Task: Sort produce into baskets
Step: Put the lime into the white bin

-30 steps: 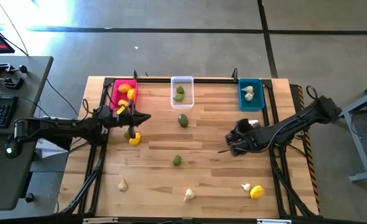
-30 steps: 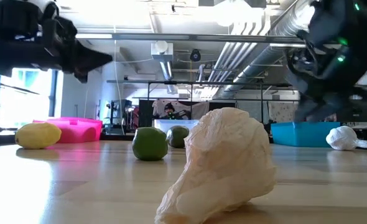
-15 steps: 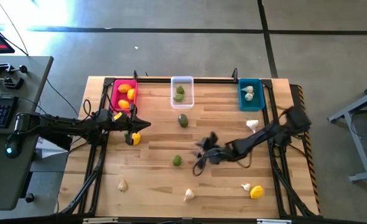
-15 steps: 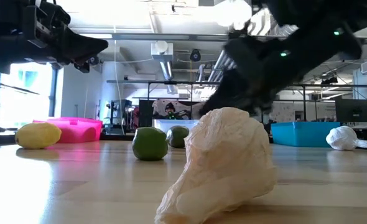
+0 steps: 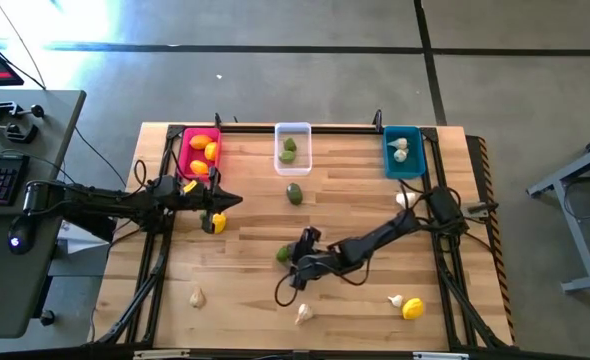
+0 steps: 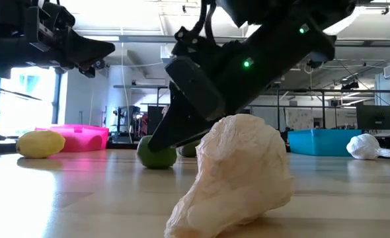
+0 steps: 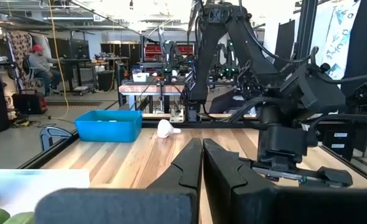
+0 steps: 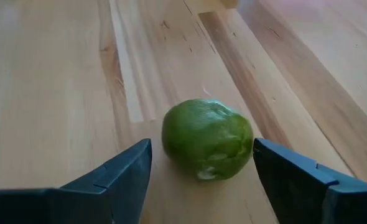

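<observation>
The tabletop [image 5: 375, 200] carries everything, and I place limes into the clear bin [image 5: 293, 135] at its far edge, since green pieces belong there. The pink bin [image 5: 187, 150] sits to one side of it with yellow fruit, the blue bin [image 5: 403, 165] to the other with garlic. My right gripper [image 8: 202, 163] reaches low toward the tabletop's middle, well short of the clear bin, fingers [image 8: 118, 171] spread wide with a green fruit [image 8: 207, 139] lying between them, not yet squeezed, so closing should catch it. My left gripper [image 5: 215, 205] hovers near the pink bin, fingers clenched on nothing I can see, above a yellow fruit [image 5: 215, 224].
</observation>
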